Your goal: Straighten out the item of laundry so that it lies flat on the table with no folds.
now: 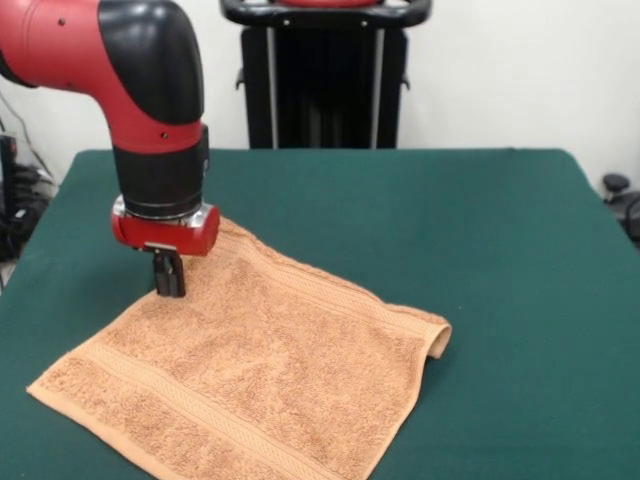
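Observation:
The orange-tan terry towel [260, 380] lies spread on the dark green table [480, 250] at the front left. Woven band stripes run near its far and near edges. Its right corner [437, 335] is curled over on itself. No white tag shows. My gripper [168, 285] points straight down over the towel's far left edge, with the tips at or just above the cloth. The fingers look close together and nothing shows between them. The red and black arm [150, 110] comes down from the upper left.
The black pedestal [325, 75] stands behind the table's far edge. Bare green tabletop stretches to the right of the towel and behind it. The towel's near corner runs off the picture's bottom edge.

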